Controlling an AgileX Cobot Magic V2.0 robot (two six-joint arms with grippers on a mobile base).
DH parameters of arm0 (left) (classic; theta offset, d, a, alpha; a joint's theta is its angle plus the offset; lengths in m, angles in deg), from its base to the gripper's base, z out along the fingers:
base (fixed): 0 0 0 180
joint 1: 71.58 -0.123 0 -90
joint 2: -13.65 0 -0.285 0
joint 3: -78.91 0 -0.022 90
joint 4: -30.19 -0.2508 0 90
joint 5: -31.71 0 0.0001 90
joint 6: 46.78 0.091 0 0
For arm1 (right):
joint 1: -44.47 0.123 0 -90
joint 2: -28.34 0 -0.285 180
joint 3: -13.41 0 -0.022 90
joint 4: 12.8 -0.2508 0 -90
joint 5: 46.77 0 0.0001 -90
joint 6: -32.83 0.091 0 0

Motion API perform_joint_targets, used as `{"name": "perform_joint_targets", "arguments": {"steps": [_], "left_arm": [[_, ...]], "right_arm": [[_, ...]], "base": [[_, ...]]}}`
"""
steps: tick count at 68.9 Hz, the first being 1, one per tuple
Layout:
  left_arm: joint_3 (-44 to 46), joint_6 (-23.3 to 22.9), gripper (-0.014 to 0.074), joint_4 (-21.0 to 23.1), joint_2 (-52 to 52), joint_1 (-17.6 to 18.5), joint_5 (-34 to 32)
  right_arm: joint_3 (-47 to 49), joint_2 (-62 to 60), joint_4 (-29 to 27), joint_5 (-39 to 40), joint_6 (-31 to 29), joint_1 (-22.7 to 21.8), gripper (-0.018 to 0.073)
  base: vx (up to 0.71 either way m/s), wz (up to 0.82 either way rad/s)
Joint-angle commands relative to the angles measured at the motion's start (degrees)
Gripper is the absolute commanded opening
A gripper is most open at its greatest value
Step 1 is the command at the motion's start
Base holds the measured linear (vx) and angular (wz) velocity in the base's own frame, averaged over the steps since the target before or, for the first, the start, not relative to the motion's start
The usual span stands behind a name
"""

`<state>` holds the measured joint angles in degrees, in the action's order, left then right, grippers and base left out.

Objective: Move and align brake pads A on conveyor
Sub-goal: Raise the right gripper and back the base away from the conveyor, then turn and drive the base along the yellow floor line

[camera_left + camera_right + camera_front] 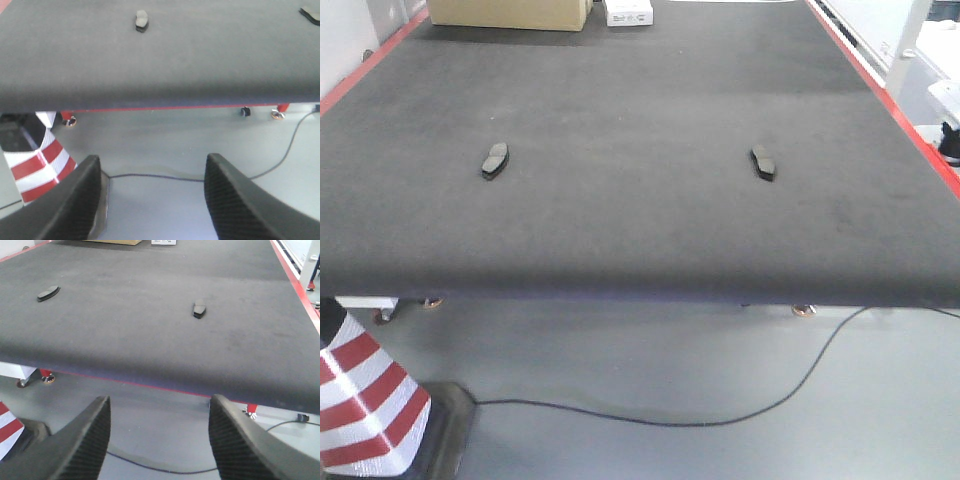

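**Approach stage: nothing gripped**

On the conveyor [640, 240], the left brake pad [495, 160] and right brake pad [763, 162] lie well apart. The left end effector [155, 200] and right end effector [160, 440] gape empty off its near edge. Advise straddling each pad's narrow width squarely.

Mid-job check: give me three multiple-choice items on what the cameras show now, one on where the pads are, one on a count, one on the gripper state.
1. Where do the brake pads lie?
A. held in a gripper
B. apart on the conveyor
C. stacked together

2. How many pads show in the front view?
A. one
B. two
C. four

3. The left gripper and right gripper are:
A. both open and empty
B. both shut
C. left shut on a pad

Answers:
1 B, since both rest flat on the conveyor, one left and one right.
2 B, since only two are visible.
3 A, since each wrist view shows jaws spread with nothing between.
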<state>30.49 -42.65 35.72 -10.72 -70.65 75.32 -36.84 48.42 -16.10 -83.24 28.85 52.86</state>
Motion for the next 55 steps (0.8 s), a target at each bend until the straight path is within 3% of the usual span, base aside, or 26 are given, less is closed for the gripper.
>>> {"name": "perform_joint_targets", "arguments": {"steps": [1, 42, 55], "left_arm": [[1.2, -0.2, 0.0425, 0.6, -0.6, 0.2, -3.5], [1.2, -0.2, 0.0425, 0.6, -0.6, 0.2, -3.5], [1.2, -0.2, 0.0425, 0.6, -0.6, 0.2, -3.5]], "right_arm": [[1.3, 0.6, 0.2, 3.9, -0.4, -0.3, 0.0414], [1.3, 0.6, 0.2, 3.9, -0.4, -0.3, 0.0414], [1.3, 0.6, 0.2, 3.9, -0.4, -0.3, 0.0414]], "base": [[-0.30, -0.03], [-0.23, -0.07], [-0.11, -0.36]]}}
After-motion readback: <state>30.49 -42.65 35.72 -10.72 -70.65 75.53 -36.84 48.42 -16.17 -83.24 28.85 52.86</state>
